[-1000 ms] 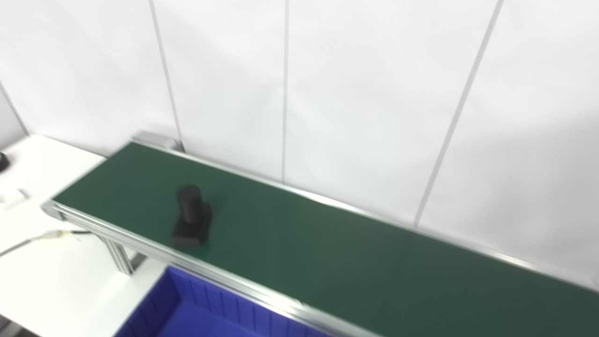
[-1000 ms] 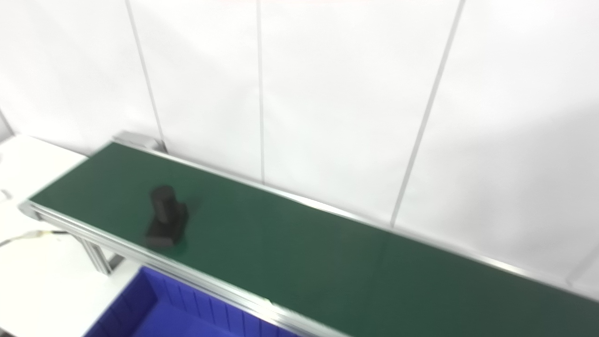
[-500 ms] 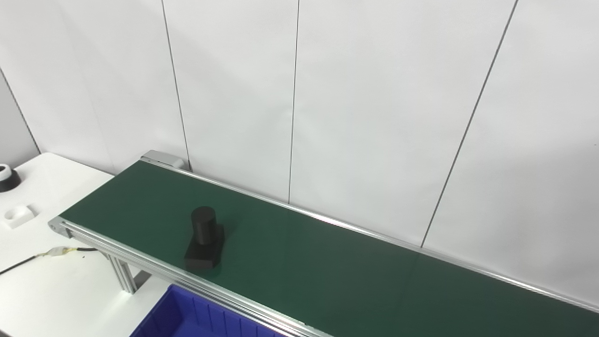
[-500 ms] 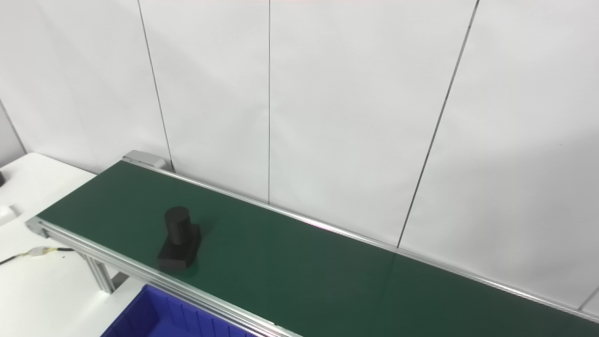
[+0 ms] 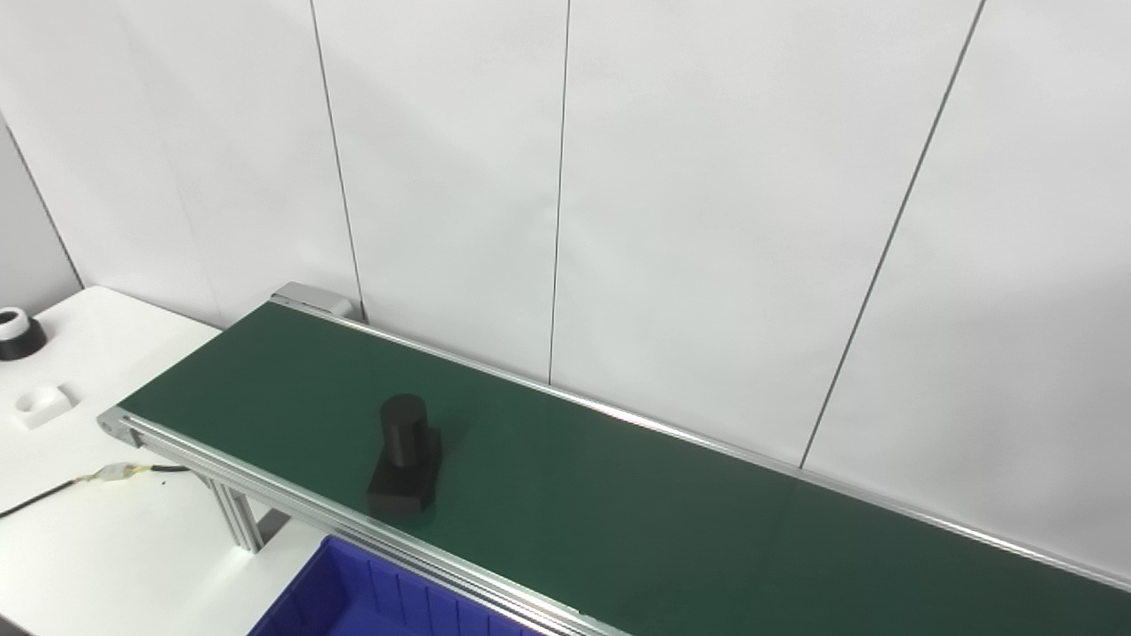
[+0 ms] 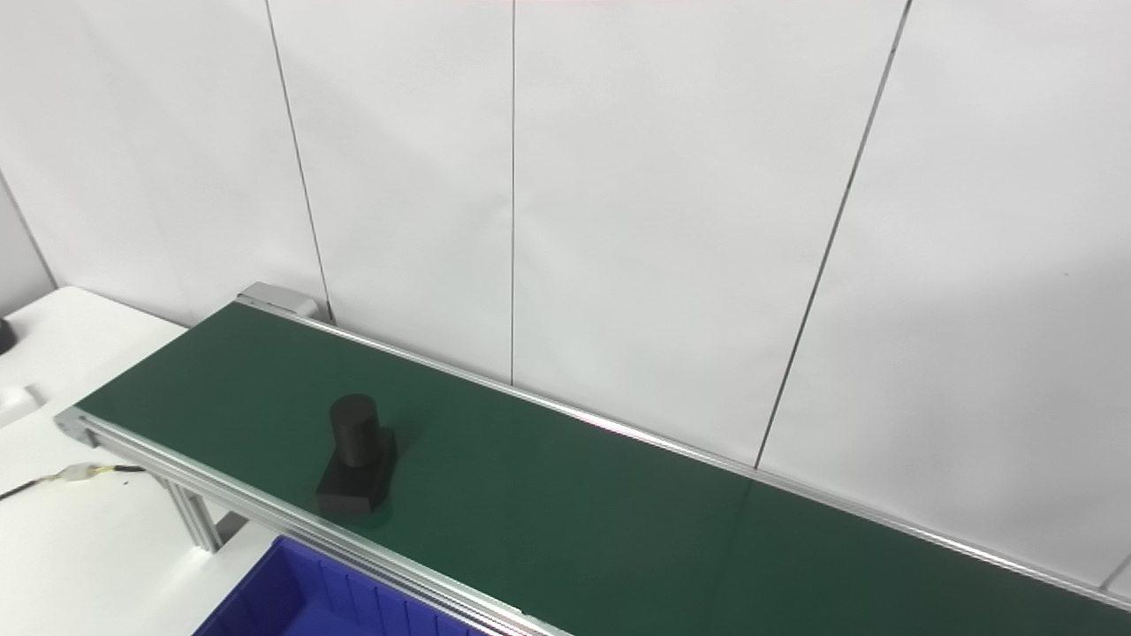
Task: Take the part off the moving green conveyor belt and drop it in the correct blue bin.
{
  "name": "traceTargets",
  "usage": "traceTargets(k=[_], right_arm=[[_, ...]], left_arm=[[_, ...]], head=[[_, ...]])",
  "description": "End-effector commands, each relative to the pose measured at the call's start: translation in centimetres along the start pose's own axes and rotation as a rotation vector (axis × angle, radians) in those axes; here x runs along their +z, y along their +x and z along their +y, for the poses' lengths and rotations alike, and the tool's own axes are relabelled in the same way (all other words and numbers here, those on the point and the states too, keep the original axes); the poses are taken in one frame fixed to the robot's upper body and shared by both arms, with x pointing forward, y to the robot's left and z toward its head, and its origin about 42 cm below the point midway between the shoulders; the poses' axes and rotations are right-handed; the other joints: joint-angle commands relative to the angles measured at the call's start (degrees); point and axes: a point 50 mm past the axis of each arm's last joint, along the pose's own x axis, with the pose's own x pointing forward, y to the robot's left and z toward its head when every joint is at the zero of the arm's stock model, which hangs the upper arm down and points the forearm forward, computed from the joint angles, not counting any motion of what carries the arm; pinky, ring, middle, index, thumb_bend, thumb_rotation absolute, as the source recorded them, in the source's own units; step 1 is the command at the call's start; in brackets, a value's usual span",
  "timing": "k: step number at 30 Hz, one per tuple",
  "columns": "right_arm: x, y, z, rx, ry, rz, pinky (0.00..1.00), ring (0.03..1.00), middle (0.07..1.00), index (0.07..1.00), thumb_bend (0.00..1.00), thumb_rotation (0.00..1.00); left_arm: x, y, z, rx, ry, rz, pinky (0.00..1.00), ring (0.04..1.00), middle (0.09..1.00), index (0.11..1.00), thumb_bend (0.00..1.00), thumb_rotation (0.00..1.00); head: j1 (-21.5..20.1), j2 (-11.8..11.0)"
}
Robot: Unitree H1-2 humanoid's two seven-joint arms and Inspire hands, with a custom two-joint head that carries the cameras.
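Black part [image 5: 404, 459] riding the green conveyor belt [image 5: 618, 503], with neither of your hands in the frame.

You'll see the part is matte black: an upright round cylinder standing on a flat, blocky base that looks roughly rectangular, though its dark surface hides the edges. It sits near the belt's front rail, toward the left end, just beyond the corner of the blue bin [image 5: 353, 601] below the rail. With both hands out of view, you can't place it relative to them, nor tell whether they're spread or closed.
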Motion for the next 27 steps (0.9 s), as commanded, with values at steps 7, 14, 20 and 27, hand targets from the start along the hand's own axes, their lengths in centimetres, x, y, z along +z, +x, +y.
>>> traceTargets(k=[7,14,20,27], right_arm=[[4.7,2.2,-1.5,-0.02,-0.064,-0.16,0.91,0.861,0.857,0.927,1.0,0.0],[6.7,4.7,-2.2,-0.017,-0.15,-0.24,0.76,0.806,0.82,0.87,1.0,0.0],[7.5,6.4,-2.3,-0.01,-0.167,-0.252,0.75,0.811,0.827,0.868,1.0,0.0],[8.0,8.4,-2.5,0.027,-0.169,-0.257,0.78,0.819,0.837,0.877,1.0,0.0]], left_arm=[[0.8,1.3,0.2,-0.012,0.026,-0.038,0.71,0.777,0.788,0.777,0.94,0.15],[0.5,1.8,0.1,-0.015,0.03,-0.043,0.72,0.779,0.791,0.777,0.94,0.15],[0.3,2.0,0.0,-0.014,0.026,-0.043,0.73,0.785,0.796,0.777,0.94,0.17],[0.4,2.2,-0.1,-0.016,0.045,-0.039,0.73,0.784,0.793,0.777,0.94,0.2]], head=[[0.23,-0.07],[0.39,-0.32],[0.34,-0.57],[0.06,-0.68]])
